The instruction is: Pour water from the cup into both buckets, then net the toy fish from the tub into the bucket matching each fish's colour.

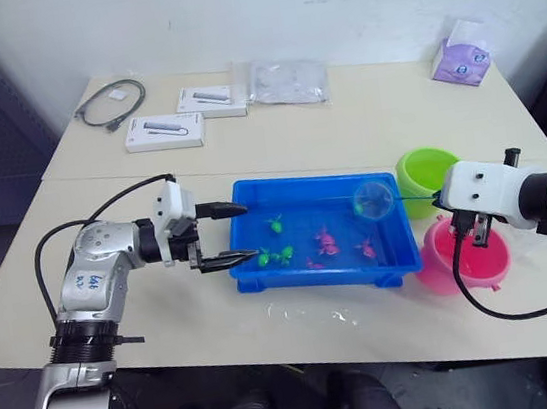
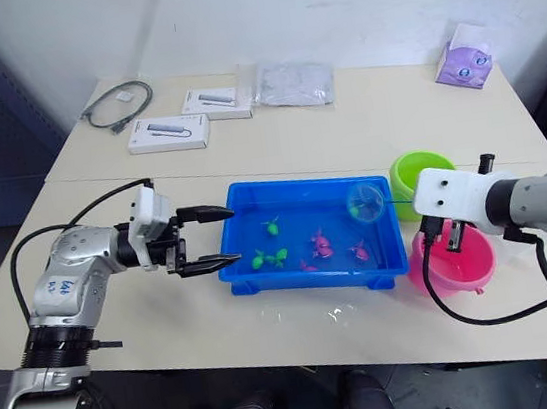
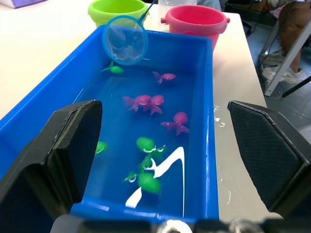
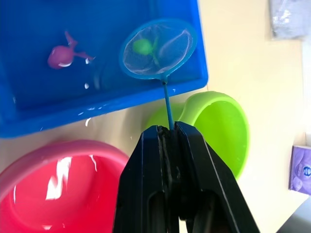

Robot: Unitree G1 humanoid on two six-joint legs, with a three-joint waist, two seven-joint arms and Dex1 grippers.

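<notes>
Gripping the thin handle of the net [image 4: 159,48] between its clenched black fingers, the right hand [image 4: 170,133] sits above the gap between the lime green bucket [image 1: 427,173] and the pink bucket [image 1: 465,254], both of which stand on the table [image 1: 342,115] just beside the right end of the blue tub [image 1: 319,231]. The net's blue ring hangs over the tub's right far corner, with a green fish [image 4: 143,46] seen through its mesh; whether that fish lies in the net or in the water below cannot be told.

The left hand [image 1: 225,234] is released, its two fingers spread wide and pointing at the left end of the tub: one finger lies at the rim, the other just off the near left corner. It holds nothing.

The tub holds water. Green fish [image 3: 146,165] lie toward the left end, and pink fish [image 3: 146,102] lie in the middle and toward the right.

At the far side of the table, well apart from the tub, lie a coiled grey cable [image 1: 111,104], two white boxes [image 1: 165,131], a clear plastic bag [image 1: 288,81] and a purple tissue pack [image 1: 460,57].
</notes>
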